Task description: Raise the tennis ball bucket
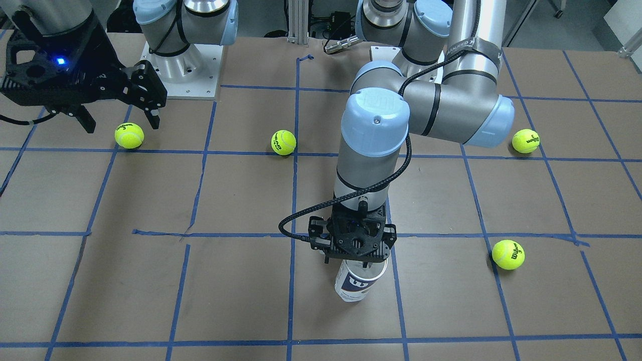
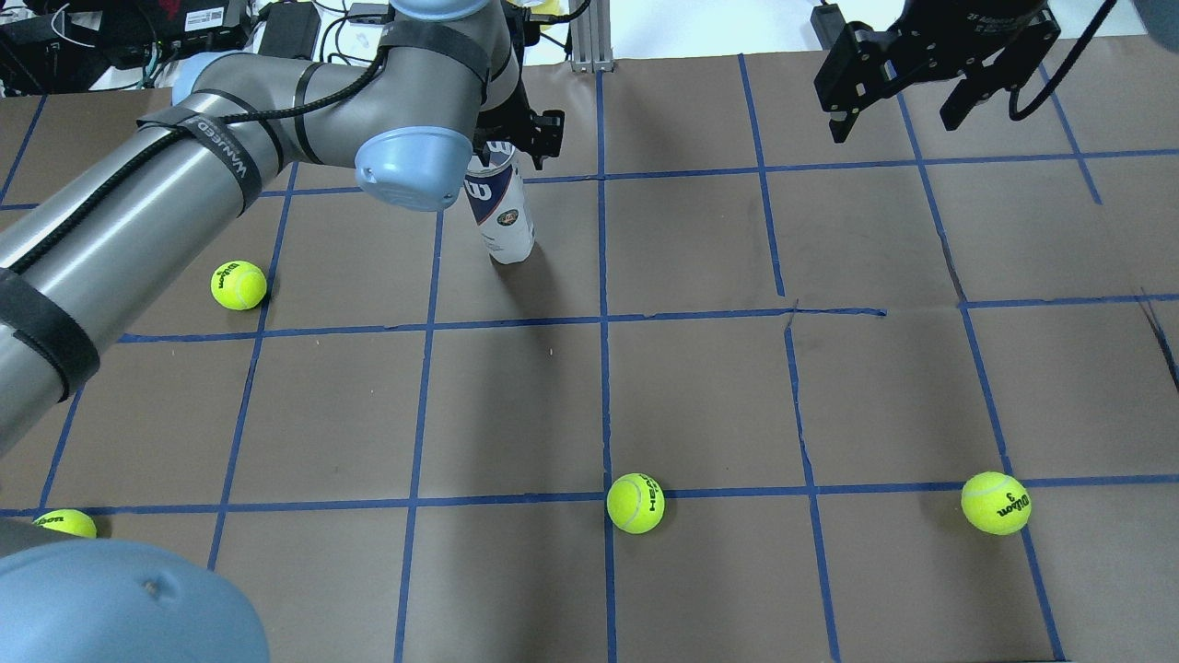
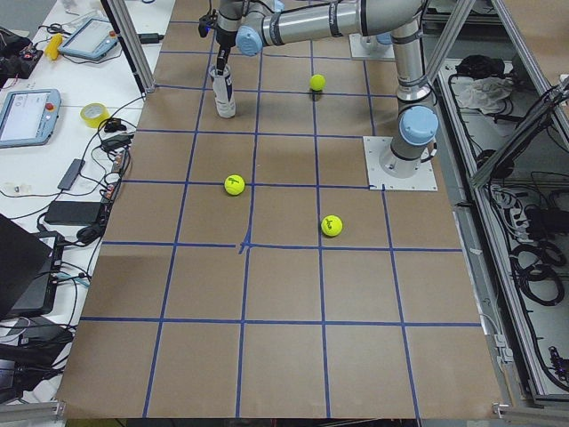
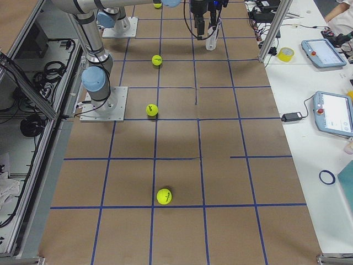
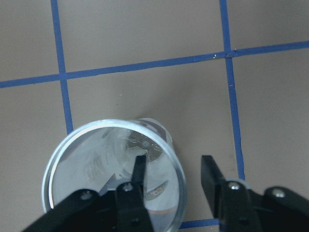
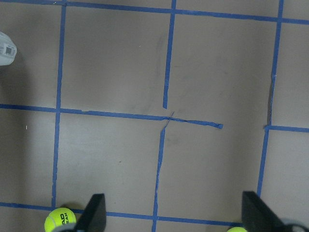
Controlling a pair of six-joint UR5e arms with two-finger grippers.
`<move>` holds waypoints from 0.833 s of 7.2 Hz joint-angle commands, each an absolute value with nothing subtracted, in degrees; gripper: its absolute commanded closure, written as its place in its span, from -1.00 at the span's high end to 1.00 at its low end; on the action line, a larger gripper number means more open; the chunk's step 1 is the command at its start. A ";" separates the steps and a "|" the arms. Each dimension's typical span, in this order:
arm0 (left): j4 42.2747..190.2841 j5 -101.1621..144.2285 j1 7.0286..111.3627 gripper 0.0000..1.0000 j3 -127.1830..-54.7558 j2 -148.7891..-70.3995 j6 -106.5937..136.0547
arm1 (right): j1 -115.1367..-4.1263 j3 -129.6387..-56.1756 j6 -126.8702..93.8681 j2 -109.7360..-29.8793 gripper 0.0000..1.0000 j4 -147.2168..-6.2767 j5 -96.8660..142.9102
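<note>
The tennis ball bucket [image 1: 357, 286] is a clear can with a white and navy label. It stands upright on the brown table, open end up, and also shows in the overhead view [image 2: 502, 216]. My left gripper [image 1: 358, 256] is right above it, open. In the left wrist view the left gripper [image 5: 174, 164] straddles the can's wall [image 5: 96, 159]: one finger is inside the can, the other outside, with a gap to the rim. My right gripper [image 1: 120, 123] is open and empty, hanging above the table far from the can.
Several yellow-green tennis balls lie on the table: one [image 1: 129, 136] under the right gripper, one [image 1: 283, 142] at the middle, one [image 1: 525, 141] by the left arm's elbow, one [image 1: 508, 254] beside the can. Blue tape lines grid the table.
</note>
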State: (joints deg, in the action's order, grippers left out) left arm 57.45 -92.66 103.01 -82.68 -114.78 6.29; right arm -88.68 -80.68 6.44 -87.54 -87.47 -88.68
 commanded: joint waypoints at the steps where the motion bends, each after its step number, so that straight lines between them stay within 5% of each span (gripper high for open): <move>1: 67.95 -92.72 102.83 1.00 -77.73 -111.99 6.33 | -88.68 -80.68 6.42 -87.54 1.00 -87.45 -88.68; 3: 83.69 -92.55 98.65 1.00 -70.25 -108.82 5.37 | -88.68 -80.68 6.42 -87.54 1.00 -87.45 -88.59; 6: 91.40 -88.94 88.08 1.00 -74.15 -102.16 -0.59 | -88.68 -80.77 6.50 -87.45 1.00 -87.45 -88.51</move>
